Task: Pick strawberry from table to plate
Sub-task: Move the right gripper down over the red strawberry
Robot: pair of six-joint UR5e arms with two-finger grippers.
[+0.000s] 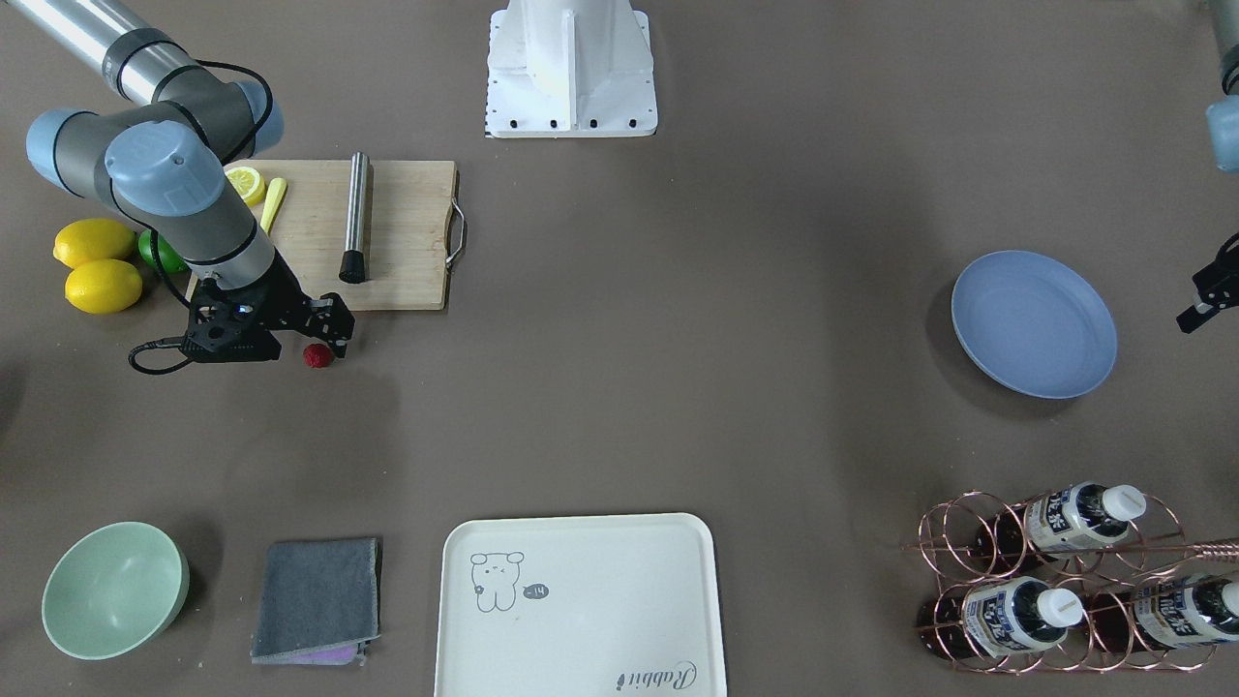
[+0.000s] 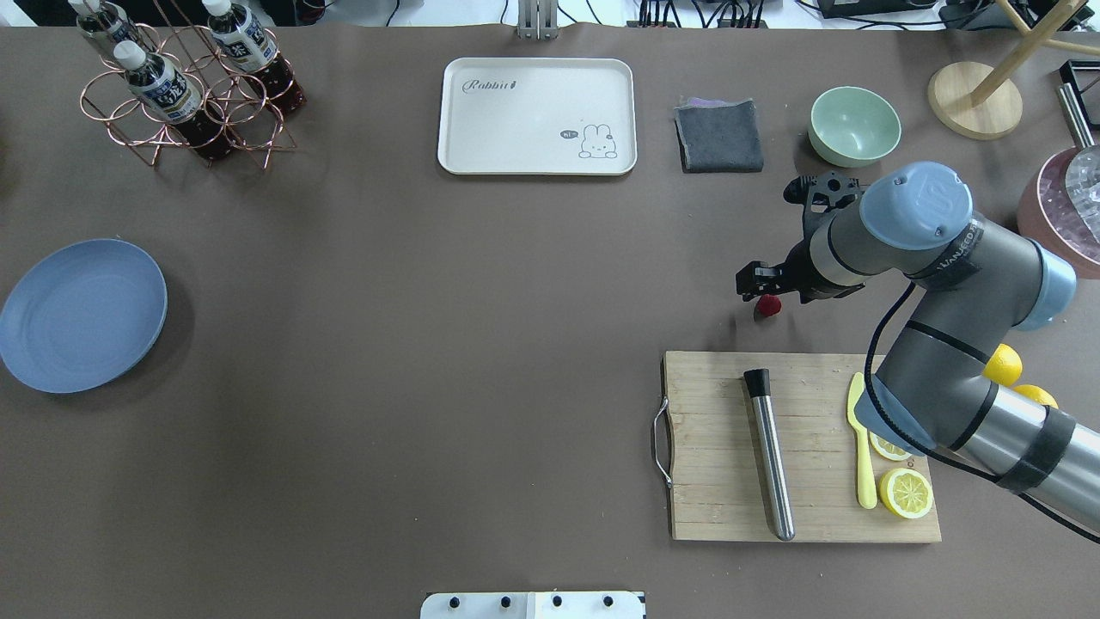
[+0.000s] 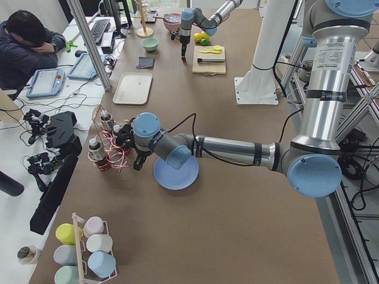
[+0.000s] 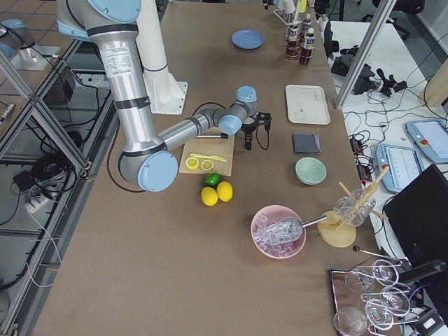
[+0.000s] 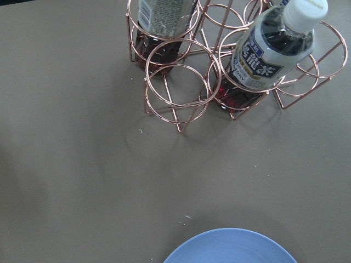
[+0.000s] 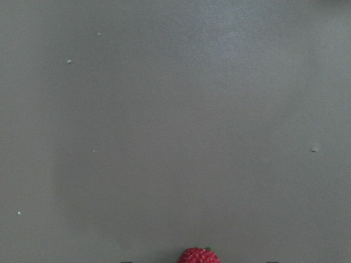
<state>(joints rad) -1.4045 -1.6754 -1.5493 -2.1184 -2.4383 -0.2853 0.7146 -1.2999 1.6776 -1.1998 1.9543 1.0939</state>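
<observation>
Across the wide desk (image 2: 430, 344), well apart from the blue plate (image 2: 82, 314), the right jaws stand open just above the tiny strawberry (image 2: 768, 304) lying near the cutting board (image 2: 713, 430), which looks light, bumpy and likely soft, so pinch gently across its middle; the left jaws are parted too.

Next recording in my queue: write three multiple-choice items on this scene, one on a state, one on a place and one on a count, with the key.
1. The plate is:
A. empty
B. holding fruit
C. upside down

2. The strawberry lies:
A. on the plate
B. on the table, just off the cutting board
C. on the cutting board

3. Bottles in the wire rack:
A. two
B. four
C. three

Key:
1. A: its blue surface is bare.
2. B: the berry sits on the table past the board's edge.
3. C: three white caps show.
</observation>
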